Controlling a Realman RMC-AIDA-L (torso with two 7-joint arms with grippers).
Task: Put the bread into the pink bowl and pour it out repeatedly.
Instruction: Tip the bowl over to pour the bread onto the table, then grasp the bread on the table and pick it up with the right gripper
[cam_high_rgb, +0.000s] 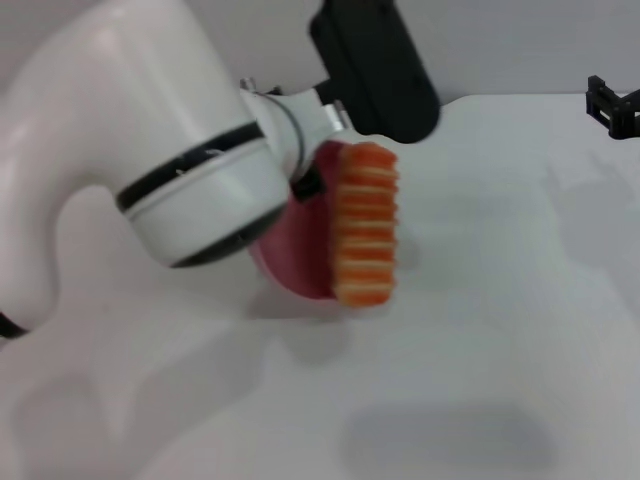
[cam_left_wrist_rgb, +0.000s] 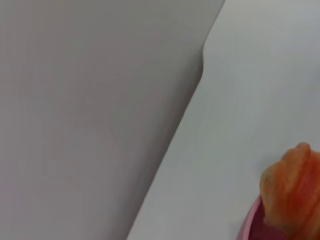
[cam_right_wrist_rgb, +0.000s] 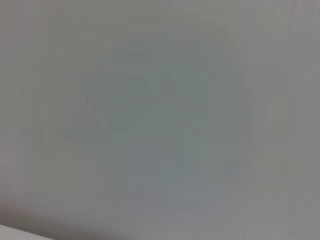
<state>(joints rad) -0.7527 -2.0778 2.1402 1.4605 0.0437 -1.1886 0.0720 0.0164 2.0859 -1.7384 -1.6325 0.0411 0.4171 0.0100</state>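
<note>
- The left gripper (cam_high_rgb: 305, 180) holds the pink bowl (cam_high_rgb: 300, 250) tipped on its side above the white table (cam_high_rgb: 500, 300), its fingers clamped on the rim.
- The bread (cam_high_rgb: 366, 225) stands on end at the bowl's mouth, ridges facing right.
- The right gripper (cam_high_rgb: 612, 105) sits far right; whether its fingers are apart or together I cannot tell.

The orange bread (cam_left_wrist_rgb: 292, 192) pokes up in one corner. It sits in the pink bowl (cam_left_wrist_rgb: 248, 222), and only a bit of the rim shows. A white table (cam_left_wrist_rgb: 240, 100) lies behind, next to a grey wall (cam_left_wrist_rgb: 85, 115).
</note>
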